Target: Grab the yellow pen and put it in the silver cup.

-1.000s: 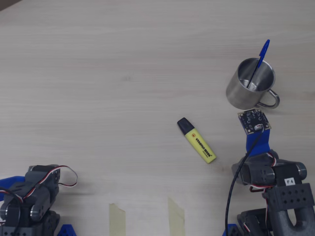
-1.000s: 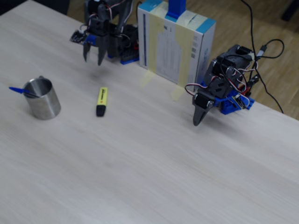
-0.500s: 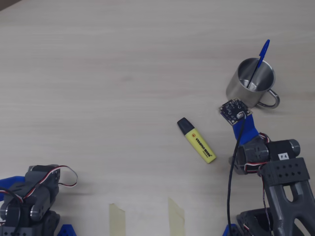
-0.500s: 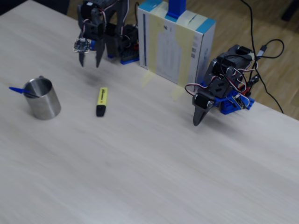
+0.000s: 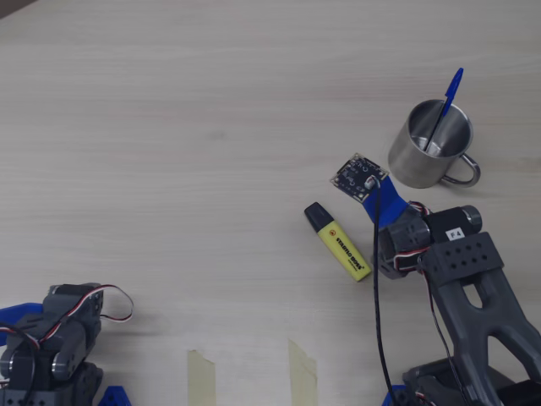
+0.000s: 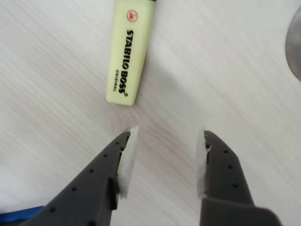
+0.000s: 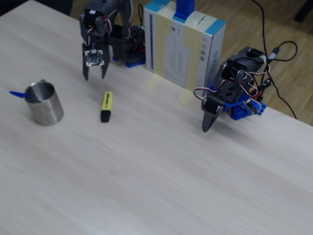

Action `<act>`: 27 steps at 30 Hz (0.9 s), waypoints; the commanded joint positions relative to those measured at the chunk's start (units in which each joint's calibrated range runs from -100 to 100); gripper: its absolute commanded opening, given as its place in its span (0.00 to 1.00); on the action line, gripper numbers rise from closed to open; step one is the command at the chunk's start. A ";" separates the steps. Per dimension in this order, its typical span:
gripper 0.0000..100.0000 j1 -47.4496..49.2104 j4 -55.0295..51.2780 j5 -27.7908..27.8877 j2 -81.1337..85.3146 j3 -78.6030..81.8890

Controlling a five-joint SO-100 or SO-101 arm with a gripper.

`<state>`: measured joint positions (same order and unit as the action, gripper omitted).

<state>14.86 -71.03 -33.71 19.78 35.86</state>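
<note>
Wooden table (image 5: 169, 101), arm raised, jaws apart

In the overhead view the bare table (image 5: 169, 127) lies open to the left of the yellow pen (image 5: 338, 242). The silver cup (image 5: 429, 156) at upper right stands well apart, a blue pen (image 5: 445, 108) slanting across its mouth.

In the fixed view, a taped box (image 7: 185, 45) and a second arm (image 7: 230, 95) crowd the upper right edge.

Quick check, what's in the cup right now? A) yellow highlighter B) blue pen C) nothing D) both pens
B: the blue pen leans out of the cup in the overhead view, while the highlighter lies flat on the table, ahead of the open gripper in the wrist view.
</note>
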 commanded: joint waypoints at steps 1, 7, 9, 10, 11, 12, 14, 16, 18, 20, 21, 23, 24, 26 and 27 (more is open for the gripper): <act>0.21 0.47 -0.04 0.39 -2.39 -5.27; 0.21 1.37 0.04 0.34 -6.38 -8.62; 0.21 2.10 0.04 0.34 -7.70 -9.34; 0.21 2.64 0.13 0.29 -8.37 -9.79; 0.21 3.09 0.13 0.13 -9.20 -10.24; 0.21 3.27 0.30 0.03 -9.95 -10.60; 0.21 4.35 0.38 -0.13 -11.36 -11.69; 0.21 5.43 0.47 -0.13 -12.52 -12.41; 0.21 6.42 0.47 -0.18 -13.35 -12.59; 0.21 7.78 0.55 -0.18 -14.10 -12.86; 0.21 8.32 1.06 -0.18 -14.35 -12.86; 0.21 9.40 3.26 -0.18 -15.01 -12.59; 0.21 10.03 4.45 -0.18 -15.42 -12.41; 0.21 11.02 6.40 -0.18 -16.50 -12.32; 0.21 11.38 7.08 -0.18 -17.09 -12.32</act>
<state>25.43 -66.01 -33.71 3.12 25.86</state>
